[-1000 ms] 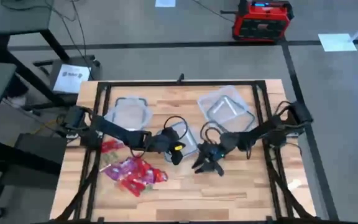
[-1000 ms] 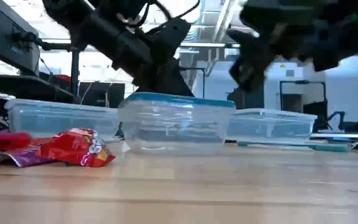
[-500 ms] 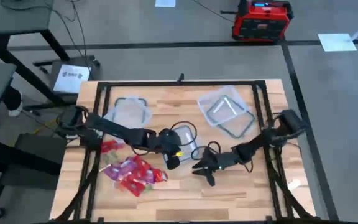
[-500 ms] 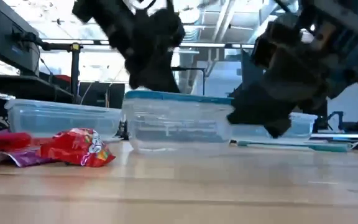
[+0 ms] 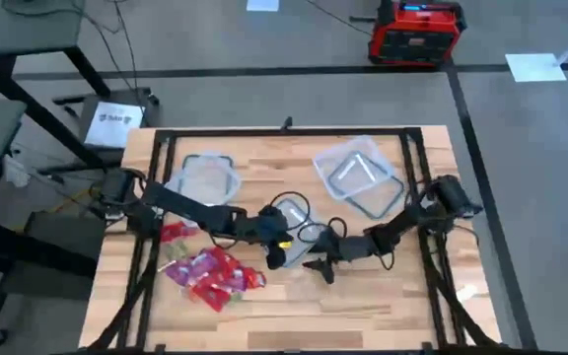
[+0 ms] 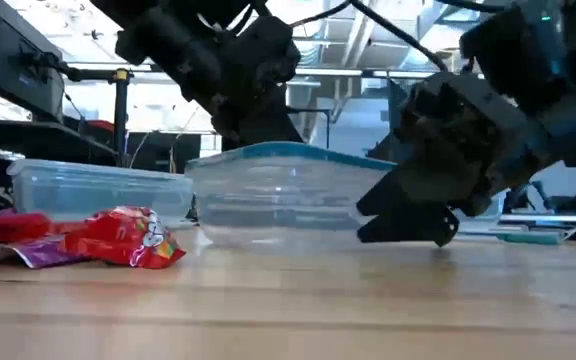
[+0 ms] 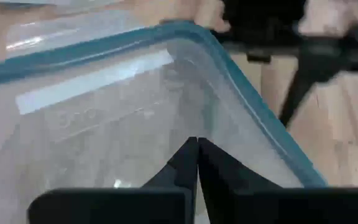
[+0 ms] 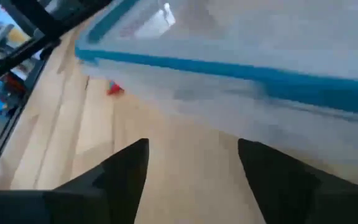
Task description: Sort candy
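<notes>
Candy (image 5: 210,274) is heaped near the table's (image 5: 383,306) front-left corner, unsorted. Mid-table, a clear tub (image 6: 283,195) is pinned by the left gripper (image 7: 196,163), fingers shut on its lid (probably steadying), while the right gripper (image 8: 191,168) is spread wide at its rim, holding nothing.

No text can be read. A white sheet (image 5: 113,123) beside the surface (image 5: 294,296) carries a dark printed line, too small to make out. The candy (image 6: 118,238) wrappers show markings that stay illegible. A yellow sign (image 6: 455,104) hangs in the room behind; its content cannot be told.
</notes>
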{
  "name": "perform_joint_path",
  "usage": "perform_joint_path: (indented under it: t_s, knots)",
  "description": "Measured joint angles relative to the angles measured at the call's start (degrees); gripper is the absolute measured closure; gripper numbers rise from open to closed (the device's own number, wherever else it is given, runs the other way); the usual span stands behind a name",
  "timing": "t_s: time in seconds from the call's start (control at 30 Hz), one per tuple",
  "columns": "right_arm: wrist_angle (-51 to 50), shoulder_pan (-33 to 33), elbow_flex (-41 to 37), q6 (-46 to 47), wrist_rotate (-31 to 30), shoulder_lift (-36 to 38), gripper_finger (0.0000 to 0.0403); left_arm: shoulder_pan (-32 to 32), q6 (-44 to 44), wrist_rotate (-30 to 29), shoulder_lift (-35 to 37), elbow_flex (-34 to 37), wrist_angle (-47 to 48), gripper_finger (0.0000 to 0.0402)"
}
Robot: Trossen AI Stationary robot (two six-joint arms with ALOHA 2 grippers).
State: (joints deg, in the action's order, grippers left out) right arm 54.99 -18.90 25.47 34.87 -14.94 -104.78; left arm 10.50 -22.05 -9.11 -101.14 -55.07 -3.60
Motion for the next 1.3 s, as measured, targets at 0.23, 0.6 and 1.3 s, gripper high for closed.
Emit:
perform_joint_path:
  t_s: [0.23, 0.6, 1.3]
  knots:
    - [10.0, 1.0, -6.1, -4.9, -0.2, 3.8, 0.0159, 0.0, 0.0, 1.6, -0.1, 0.2, -1.9, 0.0402]
    - [27.6, 3.4, -1.7, -6.2, 11.4, -8.9, 0.0159, -0.9, -0.1, 2.9, -0.2, 0.2, -2.0, 0.0402]
    - [27.6, 5.4, -0.3, -6.5, 17.5, -10.6, 0.0159, -0.7, -1.6, 1.1, 2.2, -5.7, 7.2, 0.0402]
